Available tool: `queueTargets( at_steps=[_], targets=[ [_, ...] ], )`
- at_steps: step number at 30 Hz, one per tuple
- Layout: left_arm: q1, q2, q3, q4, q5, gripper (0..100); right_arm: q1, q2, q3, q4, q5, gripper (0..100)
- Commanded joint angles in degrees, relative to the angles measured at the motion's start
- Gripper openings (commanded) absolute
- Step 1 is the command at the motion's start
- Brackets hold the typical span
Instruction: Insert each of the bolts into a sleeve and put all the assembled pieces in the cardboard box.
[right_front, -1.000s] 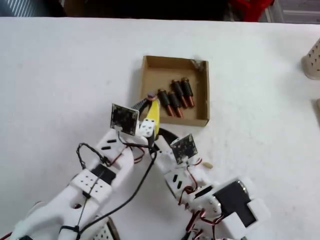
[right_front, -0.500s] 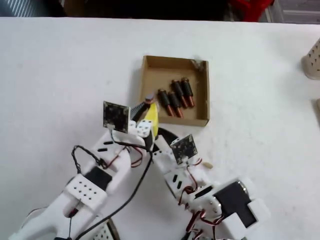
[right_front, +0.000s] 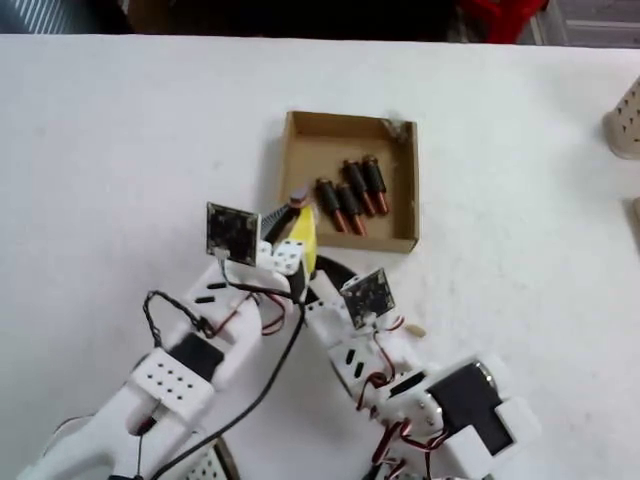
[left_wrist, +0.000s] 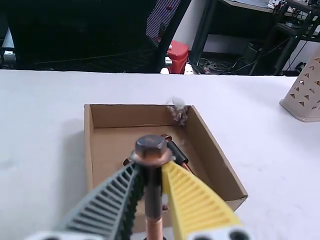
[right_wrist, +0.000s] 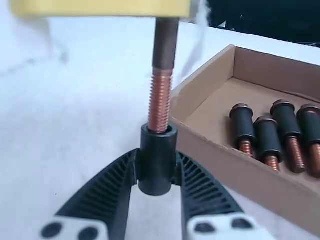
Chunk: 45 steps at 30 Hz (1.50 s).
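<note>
Nearest to us, the right claw (right_wrist: 157, 159) has its two black ribbed fingers closed on a short black cylindrical sleeve (right_wrist: 158, 175), smooth and matte, with its open mouth turned up. The bolt (right_wrist: 161, 102) stands over it on the same long axis. Its copper-coloured threaded end sits just inside the sleeve's mouth, and the smooth dark part of its shank rises above that.

Higher on the shank we see the left claw (left_wrist: 150, 169), one finger grey and one yellow, both ribbed, clamped from either side just under the hexagonal head. Both claws hang over the white counter (right_front: 130, 130), just beside the near left corner of the cardboard box (right_front: 350, 118).

The box is shallow, square and open-topped, made of plain brown board, with a scrap of pale fluff on its far rim. Inside it we count four assembled pieces (right_front: 349, 205) lying flat, side by side and roughly parallel. Their heads point toward the far wall and their bare copper threads point back toward the arms.

Well beyond, at the counter's right edge, stands a beige holder (left_wrist: 302, 97) pierced with triangular cut-outs.
</note>
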<state>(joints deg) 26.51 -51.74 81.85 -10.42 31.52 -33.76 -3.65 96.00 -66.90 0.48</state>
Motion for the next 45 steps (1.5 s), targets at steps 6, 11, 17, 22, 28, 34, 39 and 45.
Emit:
queueTargets(
  at_steps=[6,11,17,22,28,34,39,45],
  targets=[
    [-1.5,-2.5,-3.4,5.4,0.5,2,0.6,-0.1,0.4,-1.4,2.6,1.6],
    [-1.9,-2.6,-3.7,9.5,0.4,2,1.0,-0.2,0.4,-1.5,2.6,1.6],
    [1.5,-2.6,-3.7,16.8,-3.3,2,2.2,-0.1,0.4,-3.6,2.6,1.6],
    [1.2,-2.6,-3.5,17.7,-3.9,2,2.1,0.7,0.4,-3.8,2.6,1.6],
    [2.3,-2.6,-3.7,23.9,-12.0,2,2.1,0.7,0.4,-3.8,2.6,1.6],
    [2.3,-2.6,-3.4,24.1,-12.4,2,2.1,0.7,0.4,-3.8,2.6,1.6],
    [2.5,-2.5,-2.9,24.5,-12.4,9,2.1,0.7,0.4,-3.8,2.6,1.6],
    [2.2,-2.5,0.2,24.5,-12.2,43,2.1,0.7,0.4,-3.8,2.6,1.6]
  ],
)
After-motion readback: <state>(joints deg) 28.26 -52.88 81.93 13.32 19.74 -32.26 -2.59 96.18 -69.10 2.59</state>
